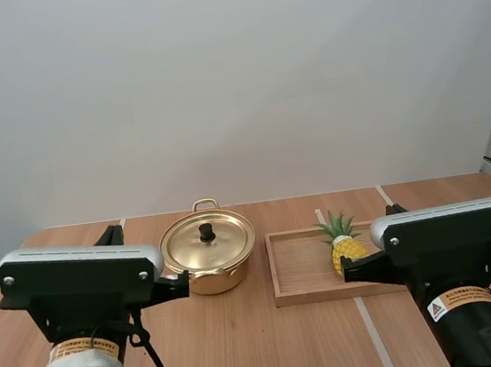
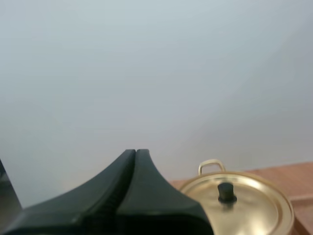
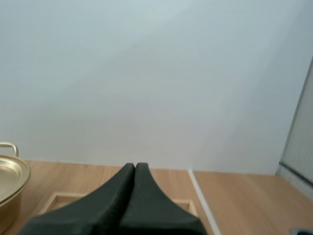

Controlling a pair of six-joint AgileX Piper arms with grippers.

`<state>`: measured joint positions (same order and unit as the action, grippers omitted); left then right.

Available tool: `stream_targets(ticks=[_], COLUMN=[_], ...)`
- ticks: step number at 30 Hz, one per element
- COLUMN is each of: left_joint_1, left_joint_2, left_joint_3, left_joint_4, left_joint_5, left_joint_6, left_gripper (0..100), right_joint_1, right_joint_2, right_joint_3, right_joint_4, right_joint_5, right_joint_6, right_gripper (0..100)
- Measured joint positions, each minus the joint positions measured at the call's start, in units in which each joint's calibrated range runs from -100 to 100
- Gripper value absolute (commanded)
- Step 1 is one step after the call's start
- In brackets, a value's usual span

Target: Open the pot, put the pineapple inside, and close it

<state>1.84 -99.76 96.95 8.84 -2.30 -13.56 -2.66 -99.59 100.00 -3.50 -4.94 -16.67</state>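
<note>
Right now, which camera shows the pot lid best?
The high view: the whole lid and its knob sit unobstructed. The left wrist view cuts off its near part; the right wrist view catches a rim edge.

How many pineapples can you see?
1. The pineapple is in the wooden tray, to the right of the pot. The pot's lid is on, so its inside is hidden.

A robotics test lab, by the look: two robot arms (image 1: 79, 284) at a plain wooden surface (image 1: 247, 344), bare pale wall (image 1: 234, 86) behind.
</note>
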Motion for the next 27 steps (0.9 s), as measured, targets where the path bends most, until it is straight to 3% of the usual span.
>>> stream_targets(ticks=[5,7,8,11,14,15,19,27], left_joint_1=[0.0,0.0,0.0,0.0,0.0,0.0,0.0,0.0], left_joint_2=[0.0,0.0,0.0,-0.04,-0.04,-0.04,-0.14,-0.14], left_joint_3=[-4.92,-7.08,-8.29,-12.29,-15.01,-15.68,-18.24,-20.36], left_joint_4=[0.0,-0.45,-0.57,-1.11,-1.58,-1.58,-1.71,-1.71], left_joint_5=[-9.86,-9.89,-8.96,0.77,13.08,16.67,25.12,28.97], left_joint_6=[-0.02,-0.24,-0.34,-0.54,-0.65,-0.65,-0.65,-0.65], left_gripper=[4,16,23,53,90,100,100,100], right_joint_1=[0.0,0.0,0.0,0.0,0.0,0.0,-0.16,-0.4], right_joint_2=[-0.11,-0.11,-0.11,-0.11,-0.11,-0.11,-0.11,-0.11], right_joint_3=[0.0,0.0,0.0,0.0,0.0,0.0,-0.42,-3.66], right_joint_4=[-1.61,-1.34,-0.64,2.34,3.5,3.82,3.93,3.93], right_joint_5=[-9.14,-9.36,-9.17,-8.83,-8.83,-8.83,-8.42,-2.63], right_joint_6=[-0.09,-0.09,-0.09,-0.09,-0.09,-0.09,-0.17,-0.17], right_gripper=[0,0,5,41,100,100,100,100])
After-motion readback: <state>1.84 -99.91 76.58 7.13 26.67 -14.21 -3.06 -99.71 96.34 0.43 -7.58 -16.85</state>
